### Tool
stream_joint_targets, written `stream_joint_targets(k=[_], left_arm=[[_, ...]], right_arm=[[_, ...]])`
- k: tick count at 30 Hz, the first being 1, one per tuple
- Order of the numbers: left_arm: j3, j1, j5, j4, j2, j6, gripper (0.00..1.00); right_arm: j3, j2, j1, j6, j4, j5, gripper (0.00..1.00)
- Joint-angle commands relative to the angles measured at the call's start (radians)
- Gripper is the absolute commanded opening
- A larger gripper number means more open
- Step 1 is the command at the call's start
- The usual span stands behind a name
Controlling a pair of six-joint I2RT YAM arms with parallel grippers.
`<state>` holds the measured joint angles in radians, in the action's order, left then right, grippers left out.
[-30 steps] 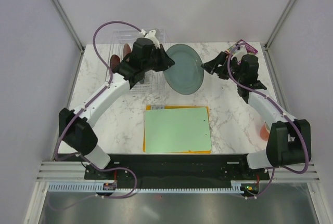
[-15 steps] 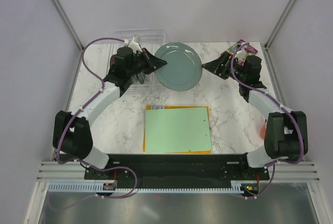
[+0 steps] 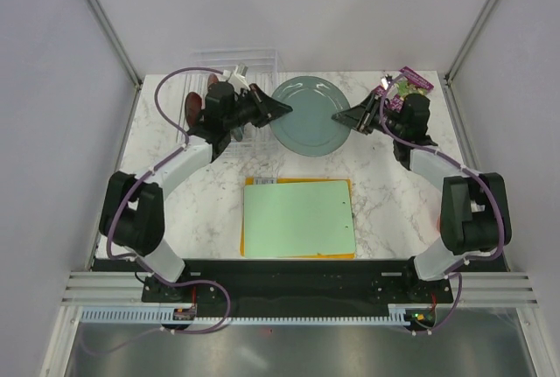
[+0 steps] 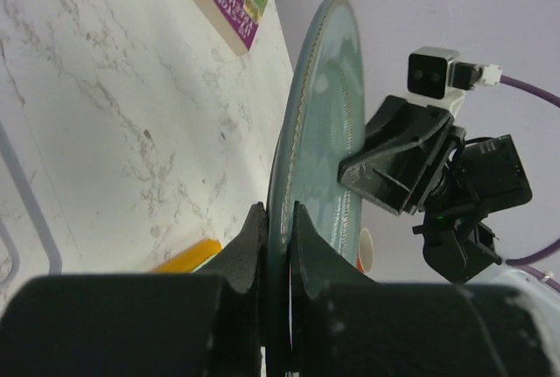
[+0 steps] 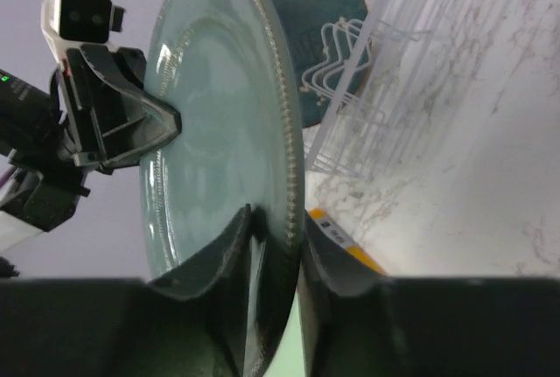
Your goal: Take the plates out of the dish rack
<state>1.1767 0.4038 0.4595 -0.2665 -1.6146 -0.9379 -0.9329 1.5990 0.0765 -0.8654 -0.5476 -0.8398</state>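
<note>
Release was best delayed. From above, the large round grey-green plate (image 3: 308, 116) was seen held just beside the clear plastic dish rack (image 3: 249, 55). Left wrist: left gripper (image 4: 277, 215) clamped on its rim; right wrist: right gripper (image 5: 276, 219) set astride it, closure unclear.

From above, the left arm (image 3: 179, 165) covers much of the dish rack (image 3: 262, 58). The grey-green plate (image 5: 219, 132) hides part of the dark teal plate (image 5: 319, 18). Whether the right pincer (image 5: 276, 215) actually touches the grey-green plate's rim is unclear.
</note>
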Motion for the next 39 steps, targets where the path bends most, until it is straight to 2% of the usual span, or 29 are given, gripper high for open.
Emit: stream_joint_targets(k=[1, 2, 5, 6, 8, 9, 10, 11, 12, 13, 15, 21, 25, 29, 32, 39], left_arm=[[0.063, 0.015, 0.085, -0.186, -0.007, -0.09, 0.02], [0.063, 0.015, 0.084, -0.186, -0.013, -0.09, 0.02], [0.066, 0.013, 0.094, -0.185, -0.039, -0.085, 0.02], [0.081, 0.013, 0.1, -0.178, -0.06, -0.063, 0.15], [0.139, 0.012, 0.084, -0.064, -0.074, -0.013, 0.36], [0.161, 0.01, 0.062, -0.009, -0.08, 0.064, 0.53], [0.182, 0.01, -0.003, 0.118, -0.08, 0.108, 0.57], [0.217, 0.012, -0.048, 0.172, -0.076, 0.154, 0.61], [0.23, 0.01, -0.098, 0.226, -0.07, 0.234, 0.72], [0.239, 0.01, -0.192, 0.262, -0.056, 0.27, 0.77], [0.256, 0.01, -0.277, 0.345, -0.038, 0.364, 0.85], [0.241, 0.007, -0.511, 0.382, 0.053, 0.522, 0.88], [0.201, 0.007, -0.677, 0.371, 0.102, 0.606, 0.95], [0.146, 0.007, -0.787, 0.334, 0.125, 0.717, 0.96], [0.127, 0.001, -0.843, 0.314, 0.125, 0.755, 0.99], [0.13, -0.003, -0.849, 0.316, 0.079, 0.76, 0.99]], right_arm=[[-0.044, 0.009, 0.008, 0.012, -0.04, -0.055, 0.07], [-0.049, 0.009, 0.009, 0.016, -0.031, -0.05, 0.0], [-0.055, 0.006, 0.008, 0.017, -0.044, -0.061, 0.0], [-0.06, -0.002, 0.005, 0.026, -0.007, -0.047, 0.0], [-0.099, -0.011, -0.013, 0.094, 0.087, 0.045, 0.0], [-0.113, -0.013, -0.024, 0.109, 0.154, 0.074, 0.0], [-0.125, -0.013, -0.035, 0.115, 0.17, 0.115, 0.0], [-0.148, -0.011, -0.047, 0.124, 0.185, 0.139, 0.0], [-0.164, -0.005, -0.072, 0.128, 0.214, 0.162, 0.0], [-0.179, 0.002, -0.073, 0.135, 0.236, 0.185, 0.0], [-0.243, 0.045, -0.121, 0.146, 0.267, 0.222, 0.0], [-0.47, 0.278, -0.132, 0.161, 0.334, 0.252, 0.0], [-0.619, 0.444, -0.133, 0.138, 0.348, 0.251, 0.0], [-0.837, 0.629, -0.13, 0.132, 0.397, 0.239, 0.0], [-0.964, 0.726, -0.129, 0.132, 0.446, 0.238, 0.0], [-1.17, 0.884, -0.107, 0.152, 0.57, 0.255, 0.0]])
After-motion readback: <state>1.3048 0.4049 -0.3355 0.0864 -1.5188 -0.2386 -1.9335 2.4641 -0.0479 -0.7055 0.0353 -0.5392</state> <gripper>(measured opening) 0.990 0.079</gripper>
